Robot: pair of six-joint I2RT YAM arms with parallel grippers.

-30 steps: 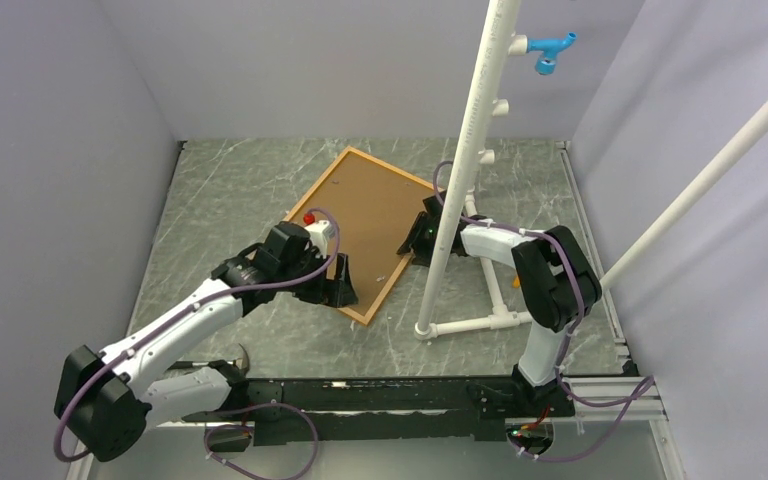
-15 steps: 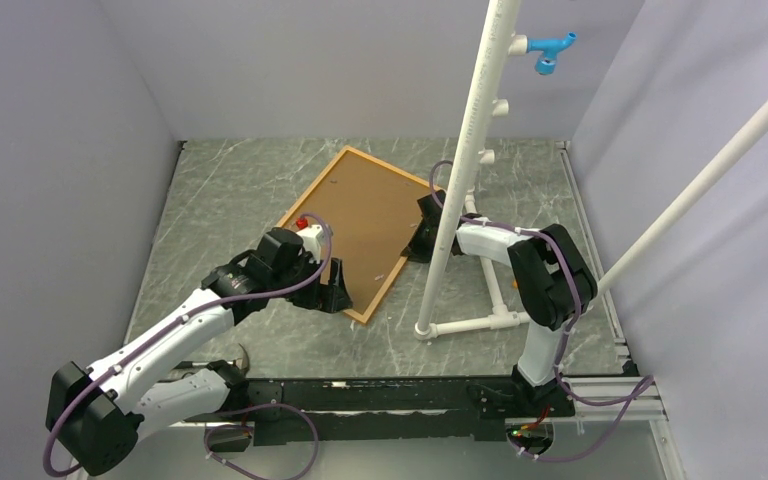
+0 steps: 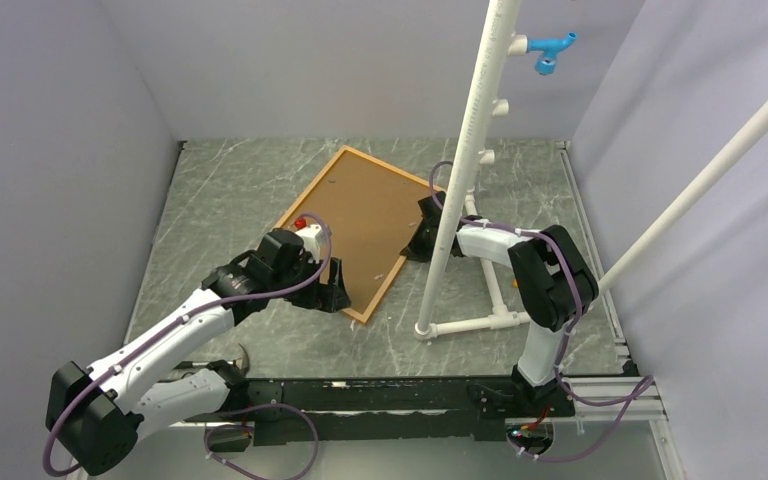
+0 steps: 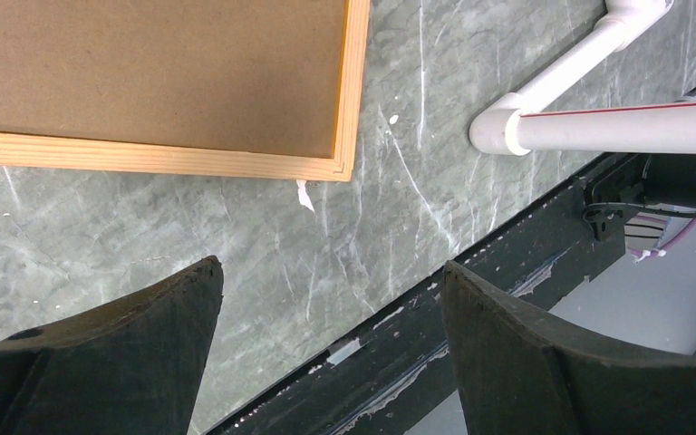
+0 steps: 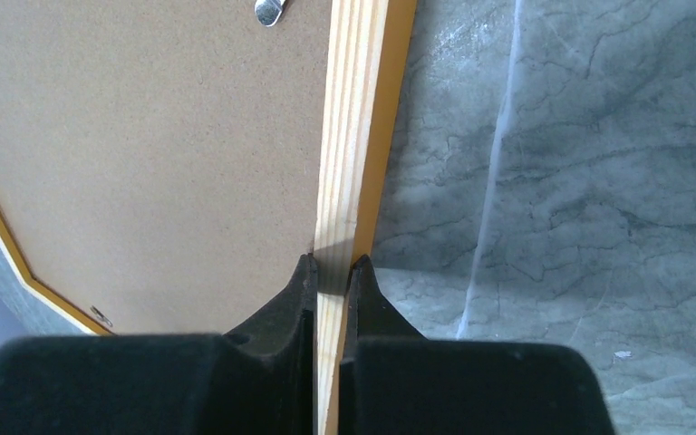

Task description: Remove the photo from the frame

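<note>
The orange frame (image 3: 344,159) lies face down on the marble table, its brown backing board (image 3: 365,212) up. The photo is hidden under the board. My right gripper (image 3: 416,245) is shut on the frame's right edge; in the right wrist view its jaws clamp the pale wood rail (image 5: 355,136) next to the backing board (image 5: 145,136). My left gripper (image 3: 334,295) is open and empty, just off the frame's near-left edge. In the left wrist view the frame's corner (image 4: 343,166) and backing board (image 4: 145,72) lie beyond the open fingers (image 4: 127,344).
A white PVC pipe stand (image 3: 465,190) rises just right of the frame, its base (image 3: 470,325) on the table; the base also shows in the left wrist view (image 4: 544,118). A small red part of my left wrist shows by the frame's left edge. The black rail (image 3: 390,395) runs along the near edge.
My left gripper has drawn back left, off the frame's near corner. The frame has shifted slightly left. The right gripper still holds the frame's edge.
</note>
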